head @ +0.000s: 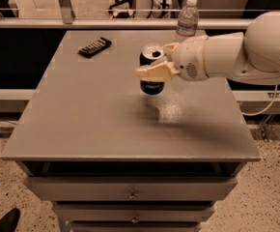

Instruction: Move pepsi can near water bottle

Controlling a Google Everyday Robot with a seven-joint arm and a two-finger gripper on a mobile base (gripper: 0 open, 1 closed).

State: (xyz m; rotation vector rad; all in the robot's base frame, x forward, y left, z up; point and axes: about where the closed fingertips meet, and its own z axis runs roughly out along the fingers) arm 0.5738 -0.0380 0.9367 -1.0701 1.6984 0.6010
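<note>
The pepsi can (pixel 151 83), dark blue with a silver open top, is held upright above the middle of the grey table (pixel 82 110). My gripper (pixel 154 65) comes in from the right and is shut on the can, its cream fingers (pixel 152 72) across the can's upper half. The water bottle (pixel 187 18), clear with a white cap and a pale label, stands at the table's far edge, behind and to the right of the can, partly hidden by my arm.
A flat black rectangular object (pixel 94 46) lies at the table's far left. Drawers (pixel 130 195) sit below the table's front edge. A rail (pixel 106 23) runs behind the table.
</note>
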